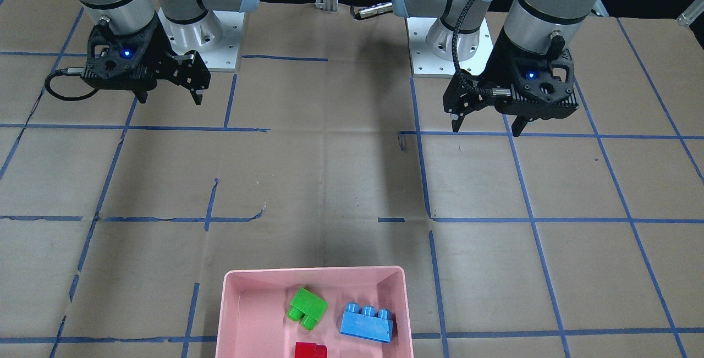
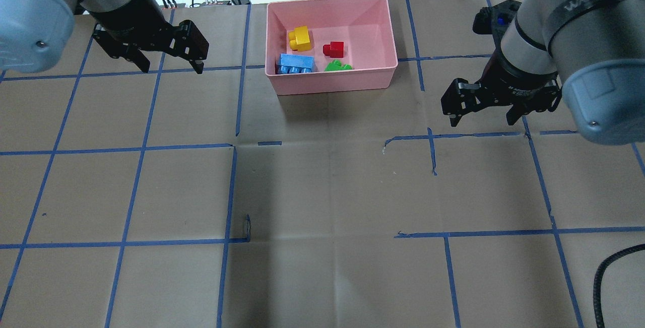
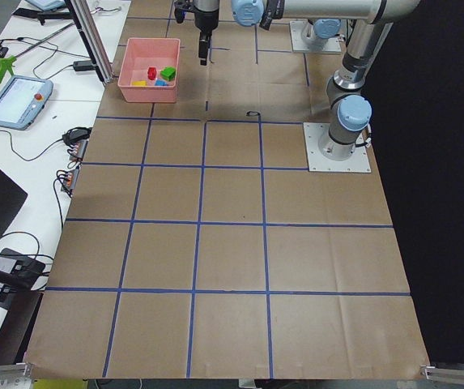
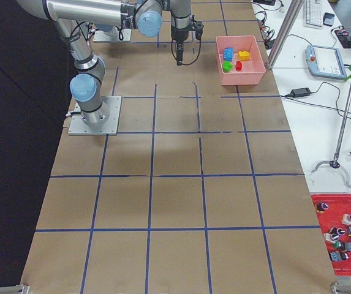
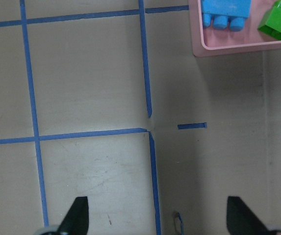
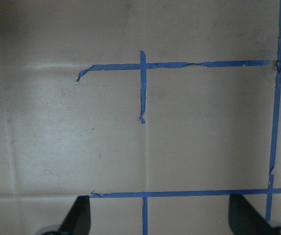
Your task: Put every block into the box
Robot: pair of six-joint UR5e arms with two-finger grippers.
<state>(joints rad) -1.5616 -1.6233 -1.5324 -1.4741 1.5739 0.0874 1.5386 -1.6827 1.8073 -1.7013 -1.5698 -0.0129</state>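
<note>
Pink shallow plastic tray point(image 2: 332, 85) sits at the edge of the brown paper-covered desk point(image 2: 322, 192) opposite the robot, about mid-length. All four studded plastic bricks lie inside it: yellow two-stud brick point(image 2: 300, 38), red one-stud brick point(image 2: 334, 49), and blue three-stud brick point(image 2: 296, 62) and green two-stud brick point(image 2: 337, 66) against the robot-side wall. Left end effector point(image 2: 173, 66) and right end effector point(image 2: 484, 119) hover off the desk on either side of the tray. Both are released, fingers spread, holding nothing.

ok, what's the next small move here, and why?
Probably none beyond parking both arms; the job looks done. The yellow two-stud plastic brick, small red brick, blue three-stud brick and green brick all lie inside the shallow pink plastic tray. The left tool and right tool hang open and empty, apart from it.
</note>
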